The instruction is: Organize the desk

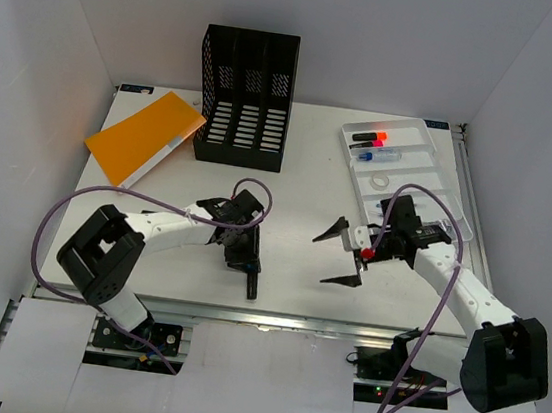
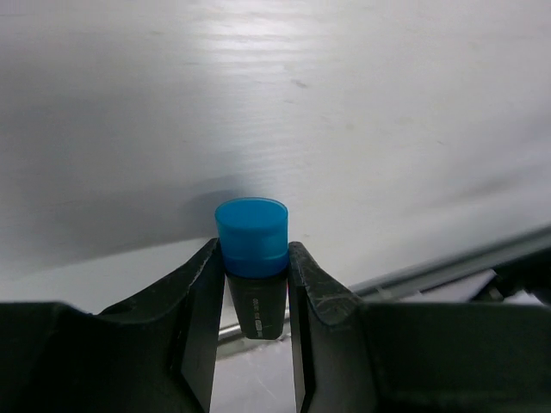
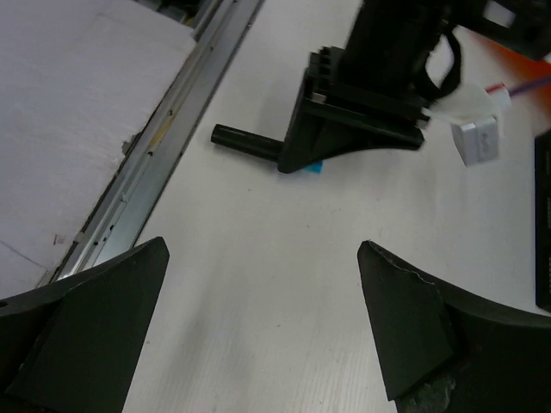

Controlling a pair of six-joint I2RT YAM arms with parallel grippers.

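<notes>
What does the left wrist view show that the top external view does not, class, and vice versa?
Left wrist only: the blue cap of the marker, clamped in the left pincer. Top external only: the black mesh file organizer, orange folder, white tray and wide-open right pincer. Both: the left pincer, the marker's dark barrel and the white desk.

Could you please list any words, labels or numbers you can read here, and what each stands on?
Nothing is legible.
The blue-capped marker in the left gripper: faint pale marks on its barrel, too blurred to read.
Pens in the white tray: too small to tell.
</notes>
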